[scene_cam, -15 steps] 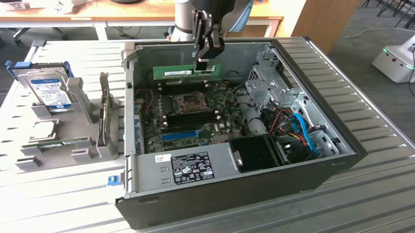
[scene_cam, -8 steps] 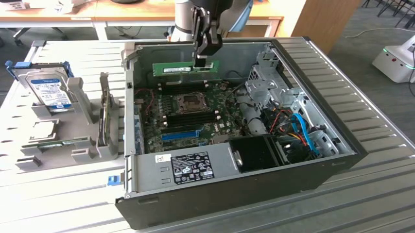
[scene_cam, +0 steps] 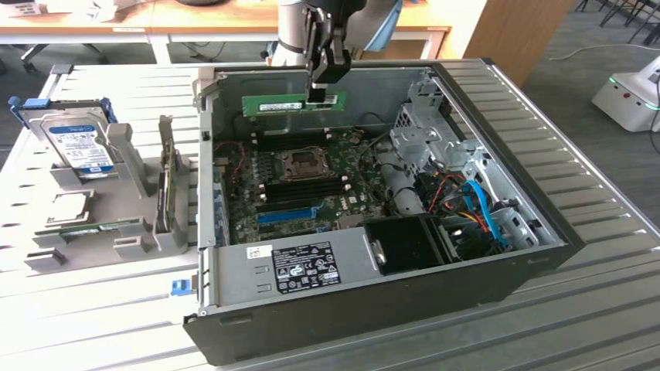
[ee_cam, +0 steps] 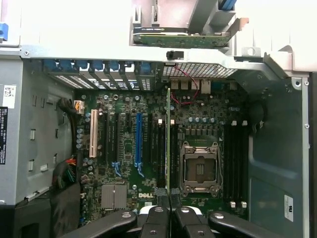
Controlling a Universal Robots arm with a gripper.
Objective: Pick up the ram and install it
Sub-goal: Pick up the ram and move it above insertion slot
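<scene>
The black gripper [scene_cam: 321, 96] is pinching the thin, flat green ram [scene_cam: 274, 104], hovering twelve o'clock of the square metal socket [scene_cam: 306, 161].

Arm [scene_cam: 294, 31] cut off at top edge; ram [scene_cam: 273, 103] label print too small to read.

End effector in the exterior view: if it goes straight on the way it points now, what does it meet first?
The end effector grips the ram, which leads. That would likely meet the black memory slots beside the CPU socket first; which slot is unclear.
</scene>
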